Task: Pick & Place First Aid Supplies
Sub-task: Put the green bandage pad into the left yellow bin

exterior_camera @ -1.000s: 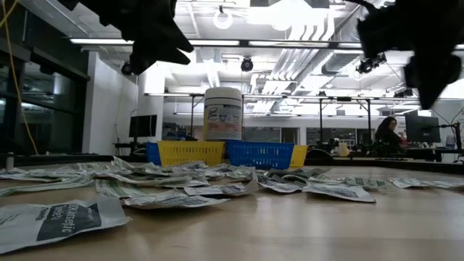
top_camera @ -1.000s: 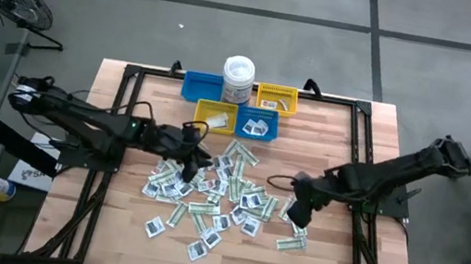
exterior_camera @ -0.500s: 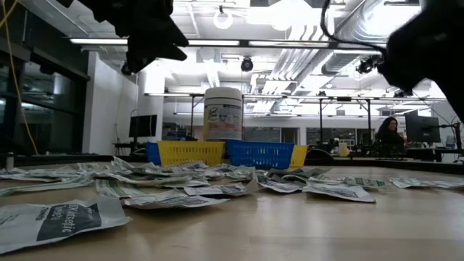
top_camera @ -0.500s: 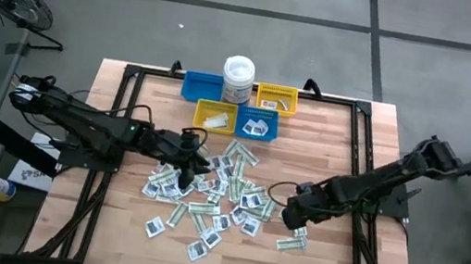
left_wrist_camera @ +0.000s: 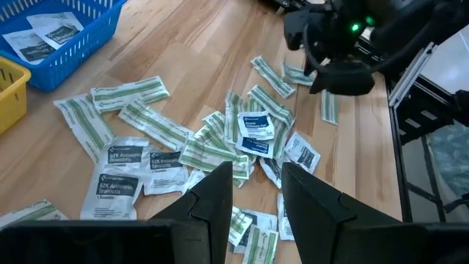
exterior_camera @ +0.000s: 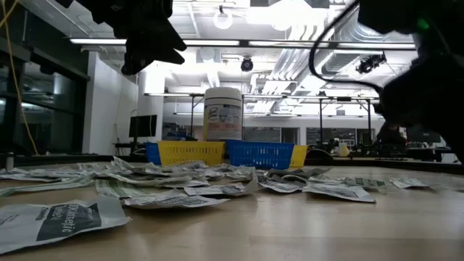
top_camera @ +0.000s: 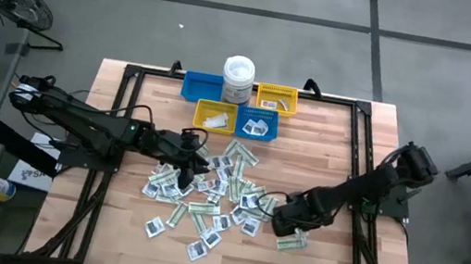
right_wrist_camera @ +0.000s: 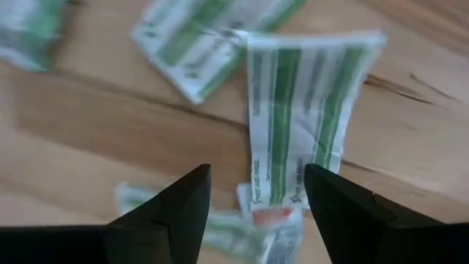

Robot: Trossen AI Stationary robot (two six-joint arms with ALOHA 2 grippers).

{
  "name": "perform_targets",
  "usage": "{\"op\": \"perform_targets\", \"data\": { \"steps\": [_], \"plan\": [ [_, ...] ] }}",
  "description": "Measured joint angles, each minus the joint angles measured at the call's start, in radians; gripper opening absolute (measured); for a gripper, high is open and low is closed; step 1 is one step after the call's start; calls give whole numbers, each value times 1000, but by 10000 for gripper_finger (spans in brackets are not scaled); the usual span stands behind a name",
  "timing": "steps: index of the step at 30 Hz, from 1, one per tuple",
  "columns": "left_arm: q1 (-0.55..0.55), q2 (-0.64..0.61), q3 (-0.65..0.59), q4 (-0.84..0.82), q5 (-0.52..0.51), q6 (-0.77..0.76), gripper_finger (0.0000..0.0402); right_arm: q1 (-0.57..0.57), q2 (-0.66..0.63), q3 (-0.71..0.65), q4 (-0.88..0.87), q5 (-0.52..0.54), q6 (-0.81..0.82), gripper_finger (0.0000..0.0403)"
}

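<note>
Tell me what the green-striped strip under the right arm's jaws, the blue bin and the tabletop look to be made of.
Green-striped strip: probably thin matte paper; it lies flat with printed stripes and a creased edge.
Blue bin: likely moulded plastic; its walls are an even lattice of uniform colour.
Tabletop: wood, apparently butcher-block with a light sheen; parallel pale staves with grain show.

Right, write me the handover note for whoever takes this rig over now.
Right gripper: open, empty, low over the green-and-white strips at the pile's right edge.
Left gripper: hangs above the pile's left part, fingers apart, nothing between them.
Packets: most lie loose mid-table.
Done: a few packets lie in the front blue bin and the front yellow bin.
Left: nearly the whole pile. The white tub stands between the rear bins.
</note>
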Motion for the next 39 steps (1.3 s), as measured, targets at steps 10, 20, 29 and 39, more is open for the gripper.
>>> {"op": "perform_targets", "data": {
  "steps": [10, 20, 29, 39],
  "plan": [
    [0, 0, 0, 0, 5, 0, 120, 0, 36, 5, -92, 23, -28, 216],
    [1, 0, 0, -1, 5, 2, 120, -3, 89, 14, -155, 72, -108, 179],
    [1, 0, 0, 0, 6, 1, 120, -2, 92, 14, -135, 87, -107, 86],
    [1, 0, 0, 0, 6, 0, 120, 0, 77, 15, -141, 112, -114, 11]
  ]
}}
